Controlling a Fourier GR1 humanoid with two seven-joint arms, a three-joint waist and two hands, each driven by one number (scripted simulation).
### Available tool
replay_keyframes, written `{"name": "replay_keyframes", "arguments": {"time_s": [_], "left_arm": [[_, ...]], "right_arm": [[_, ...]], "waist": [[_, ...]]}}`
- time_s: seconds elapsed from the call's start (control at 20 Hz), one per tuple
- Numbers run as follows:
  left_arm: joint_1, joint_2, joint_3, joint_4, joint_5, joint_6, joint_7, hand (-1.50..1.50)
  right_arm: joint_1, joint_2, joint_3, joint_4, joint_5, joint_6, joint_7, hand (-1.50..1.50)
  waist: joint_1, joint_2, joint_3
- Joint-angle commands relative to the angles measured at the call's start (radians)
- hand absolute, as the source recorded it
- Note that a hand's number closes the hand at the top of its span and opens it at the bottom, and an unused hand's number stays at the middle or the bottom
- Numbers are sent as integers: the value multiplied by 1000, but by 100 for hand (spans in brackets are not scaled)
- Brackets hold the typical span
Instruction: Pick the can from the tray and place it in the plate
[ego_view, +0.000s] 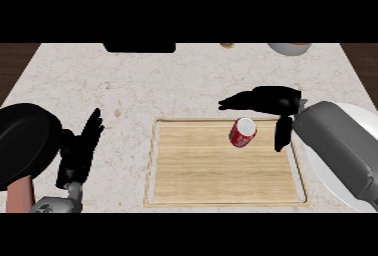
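Note:
A red can (242, 132) with a white top stands on the wooden tray (192, 175), near the tray's far right corner. My right hand (269, 99) hovers just beyond and to the right of the can, fingers pointing left and the thumb pointing down beside the can, not touching it. A white plate (354, 117) lies at the right edge, mostly hidden under my right forearm. My left hand (80, 150) rests open at the left, fingers up.
A black pan (26, 142) sits at the left edge beside my left hand. A black object (140, 47) and a white bowl (289, 48) stand at the counter's far edge. Bare marble counter lies beyond the tray.

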Motion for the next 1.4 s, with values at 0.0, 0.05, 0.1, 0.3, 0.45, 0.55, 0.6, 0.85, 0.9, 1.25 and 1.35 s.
{"name": "replay_keyframes", "arguments": {"time_s": [0.0, 0.05, 0.1, 0.3, 0.45, 0.55, 0.6, 0.85, 0.9, 1.25, 1.35], "left_arm": [[33, -25, 9, 36, -20, -6, -56, 0], [49, -34, -14, -21, -31, -1, -28, 0], [39, -58, -9, 54, -42, 20, -82, 0], [21, -45, 2, -8, -45, -7, -15, 0], [33, -71, -19, -21, -71, 17, -2, 0], [5, -56, 31, 39, -51, -5, -32, 0], [130, -40, -6, -101, -53, -19, -7, 0], [40, -33, 54, 8, -34, -66, -39, 0], [-15, -70, 39, 36, -68, -15, -12, 0], [89, -61, 26, -72, -77, -45, -12, 0], [33, -59, 64, 7, -79, -40, -11, 0]], "right_arm": [[24, 23, -38, 5, 65, 31, -44, -150], [39, 25, -37, -9, 83, 31, -40, -150], [-27, 40, -31, 52, 85, 59, -66, -150], [-9, 60, -70, 70, 148, 35, -90, -150], [-24, 65, -89, 60, 142, 97, -68, -150], [97, 86, -72, -21, 165, 33, -40, -150], [58, 118, -74, 27, 179, 40, -27, -150], [32, 138, -104, 119, 248, 25, -76, -150], [11, 186, -82, 183, 275, -13, -78, -150], [-6, 224, -126, 191, 328, -117, -142, 150], [57, 162, -144, 121, 335, -125, -191, 150]], "waist": [[-4, -1, 0], [-3, -2, 0], [1, 1, 0], [-1, -1, 0], [-3, -1, 0], [-10, -2, 0], [1, -2, 0], [0, 0, 0], [3, 2, 0], [4, 0, 0], [-6, -2, 0]]}}
